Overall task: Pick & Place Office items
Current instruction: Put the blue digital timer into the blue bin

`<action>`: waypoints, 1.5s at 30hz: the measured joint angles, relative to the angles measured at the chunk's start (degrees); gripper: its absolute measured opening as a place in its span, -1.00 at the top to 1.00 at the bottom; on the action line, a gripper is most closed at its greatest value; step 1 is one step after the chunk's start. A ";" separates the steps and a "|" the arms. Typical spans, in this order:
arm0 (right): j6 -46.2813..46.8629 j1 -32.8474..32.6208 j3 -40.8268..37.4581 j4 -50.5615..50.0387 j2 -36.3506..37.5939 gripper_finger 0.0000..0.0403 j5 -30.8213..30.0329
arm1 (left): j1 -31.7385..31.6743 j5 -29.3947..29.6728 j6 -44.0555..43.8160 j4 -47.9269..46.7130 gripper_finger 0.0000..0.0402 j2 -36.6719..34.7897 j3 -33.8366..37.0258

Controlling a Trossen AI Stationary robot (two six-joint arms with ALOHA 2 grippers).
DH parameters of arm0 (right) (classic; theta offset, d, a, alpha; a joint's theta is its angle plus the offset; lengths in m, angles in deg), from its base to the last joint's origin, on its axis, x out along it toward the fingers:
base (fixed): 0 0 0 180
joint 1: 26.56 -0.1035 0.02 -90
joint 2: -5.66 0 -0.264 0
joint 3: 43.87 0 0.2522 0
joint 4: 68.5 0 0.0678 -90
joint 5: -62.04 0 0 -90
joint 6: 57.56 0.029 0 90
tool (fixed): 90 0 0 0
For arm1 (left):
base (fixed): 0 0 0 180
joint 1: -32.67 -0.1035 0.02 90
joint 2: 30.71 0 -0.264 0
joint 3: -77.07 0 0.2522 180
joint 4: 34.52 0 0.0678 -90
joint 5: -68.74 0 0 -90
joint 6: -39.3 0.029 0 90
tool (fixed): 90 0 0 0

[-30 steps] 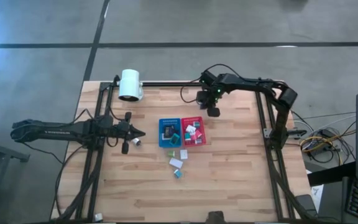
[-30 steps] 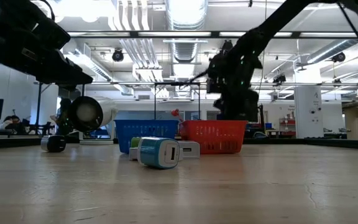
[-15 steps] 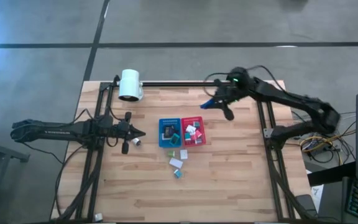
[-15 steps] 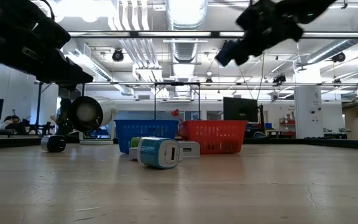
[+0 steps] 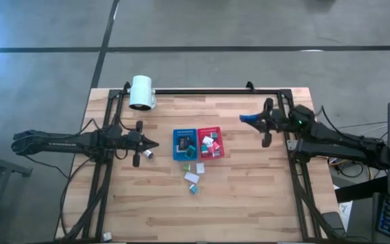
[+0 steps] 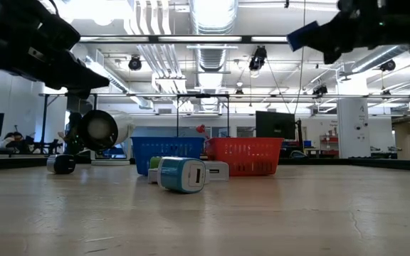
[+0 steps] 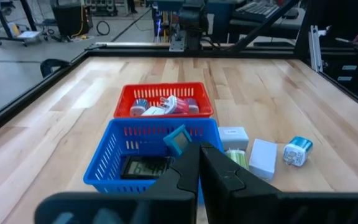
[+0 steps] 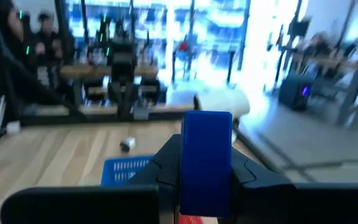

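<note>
Right end effector (image 8: 205,180) is clamped on a flat, plain blue rectangular block (image 8: 207,155), held roughly level above the table.

Blue tray (image 5: 183,144) near the middle of the wooden table (image 5: 249,196), touching the red tray (image 5: 210,143) on its right side, both perforated and rectangular. In the low view, side by side again: blue (image 6: 167,154) left, red (image 6: 244,156) right. Big white cylinder (image 5: 141,92) up-left of the blue tray, well apart from it, at the table's far edge, lying on its side with a dark open end (image 6: 100,129) facing the low camera. Black frame rail (image 5: 202,91) running along that far edge beyond the blue tray. Grey floor (image 5: 249,27) beyond the rail. Behind the trays in the low view, a room with ceiling ducts (image 6: 208,18) and a dark monitor (image 6: 274,124).
</note>
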 joint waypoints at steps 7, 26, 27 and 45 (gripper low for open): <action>2.37 -4.88 -9.94 7.69 9.00 0.78 -13.47 | -0.01 0.00 -0.05 0.38 0.91 0.00 0.00; 0.76 -5.11 -13.52 6.92 10.22 0.78 -12.49 | -0.01 0.00 -0.22 0.36 0.91 0.00 0.00; 0.76 -5.12 -13.24 6.90 9.34 0.78 -12.49 | -0.01 0.00 -0.22 0.35 0.91 0.00 0.00; -2.80 -15.14 8.11 7.82 -29.50 0.78 -11.65 | -0.01 1.26 0.24 0.36 0.91 0.00 0.00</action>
